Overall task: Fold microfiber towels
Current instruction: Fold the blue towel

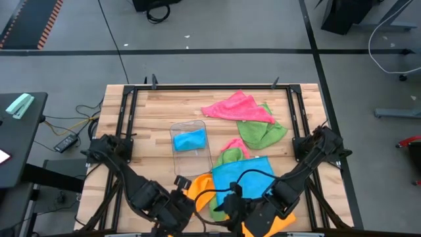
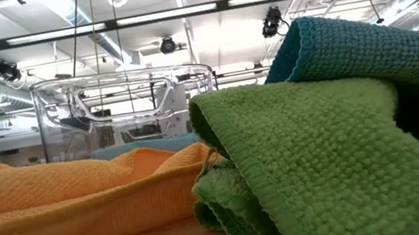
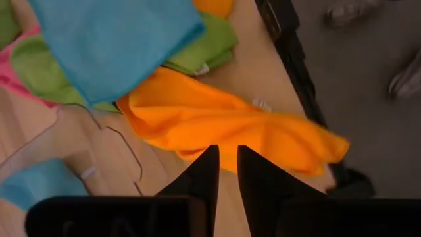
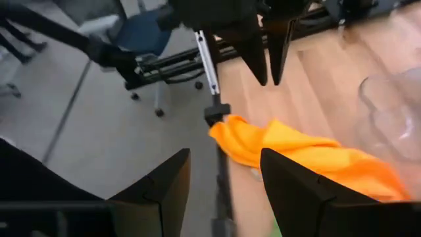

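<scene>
A crumpled orange towel (image 3: 217, 125) lies at the table's near edge, one corner (image 4: 227, 135) over the edge rail. Behind it, a sky-blue towel (image 1: 240, 176) lies on top of a green towel (image 3: 197, 56) and a pink one (image 1: 231, 145). My left gripper (image 3: 225, 161) hangs above the orange towel, its fingers a narrow gap apart with nothing between them. It also shows in the right wrist view as the left gripper (image 4: 266, 62). My right gripper (image 4: 223, 178) hovers half open over the near edge, holding nothing. The low view shows no gripper.
A clear plastic tray (image 1: 189, 125) with a blue cloth (image 1: 189, 139) inside stands at the table's middle. A pink towel (image 1: 237, 106) and a green towel (image 1: 262, 133) lie at the far right. Dark rails (image 1: 125, 112) frame the table. Bare wood shows at the far left.
</scene>
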Motion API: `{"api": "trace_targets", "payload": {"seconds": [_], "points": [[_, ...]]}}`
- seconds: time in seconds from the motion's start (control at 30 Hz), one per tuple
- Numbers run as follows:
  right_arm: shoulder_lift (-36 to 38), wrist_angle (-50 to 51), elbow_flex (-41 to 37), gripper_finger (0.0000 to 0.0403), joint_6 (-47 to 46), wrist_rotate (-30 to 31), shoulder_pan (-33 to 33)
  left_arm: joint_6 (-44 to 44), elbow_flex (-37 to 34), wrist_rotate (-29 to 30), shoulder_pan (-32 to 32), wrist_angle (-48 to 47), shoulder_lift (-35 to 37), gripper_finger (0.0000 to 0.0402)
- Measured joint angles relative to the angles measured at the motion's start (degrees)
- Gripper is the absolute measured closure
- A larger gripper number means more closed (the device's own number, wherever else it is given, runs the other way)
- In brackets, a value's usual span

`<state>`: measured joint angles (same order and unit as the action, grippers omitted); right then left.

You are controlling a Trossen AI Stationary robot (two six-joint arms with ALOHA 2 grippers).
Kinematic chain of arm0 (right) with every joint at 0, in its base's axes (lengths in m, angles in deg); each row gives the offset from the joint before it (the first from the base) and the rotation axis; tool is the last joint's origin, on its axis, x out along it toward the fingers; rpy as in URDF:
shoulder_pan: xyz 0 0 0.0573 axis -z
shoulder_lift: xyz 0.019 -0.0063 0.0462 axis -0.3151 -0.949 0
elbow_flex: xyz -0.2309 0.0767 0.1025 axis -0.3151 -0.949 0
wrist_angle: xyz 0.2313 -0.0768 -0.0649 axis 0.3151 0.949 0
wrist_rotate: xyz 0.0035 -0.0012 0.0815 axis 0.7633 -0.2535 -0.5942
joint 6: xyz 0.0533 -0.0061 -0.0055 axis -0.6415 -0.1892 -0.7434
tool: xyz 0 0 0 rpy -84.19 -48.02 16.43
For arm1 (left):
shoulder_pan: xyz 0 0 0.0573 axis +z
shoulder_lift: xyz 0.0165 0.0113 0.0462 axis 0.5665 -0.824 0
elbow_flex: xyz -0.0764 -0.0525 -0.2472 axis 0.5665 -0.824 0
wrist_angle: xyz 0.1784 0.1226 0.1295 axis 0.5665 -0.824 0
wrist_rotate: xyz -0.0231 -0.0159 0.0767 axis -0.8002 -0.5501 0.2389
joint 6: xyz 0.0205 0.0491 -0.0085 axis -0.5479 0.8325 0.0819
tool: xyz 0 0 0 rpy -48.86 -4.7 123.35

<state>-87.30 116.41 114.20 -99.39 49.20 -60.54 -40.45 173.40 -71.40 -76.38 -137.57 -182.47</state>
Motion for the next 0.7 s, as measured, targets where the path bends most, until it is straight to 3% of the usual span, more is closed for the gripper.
{"api": "trace_targets", "payload": {"seconds": [0.33, 0.5, 0.7], "points": [[-2.37, -7.35, -0.06, 0.0209, -11.99, -0.27, -0.84, 6.18, -10.35, -0.05, -3.4, 0.76, 2.1, 0.0355], [-2.35, -8.78, -0.13, 0.0209, -11.01, -0.62, -1.36, 4.39, -19.52, -0.06, -3.11, 7.22, 8.18, 0.0362], [-2.92, -3.66, -0.11, 0.0209, -0.77, 0.85, -1.94, -2.51, -29.86, -0.08, -1.92, 17.03, 16.31, 0.0369]]}}
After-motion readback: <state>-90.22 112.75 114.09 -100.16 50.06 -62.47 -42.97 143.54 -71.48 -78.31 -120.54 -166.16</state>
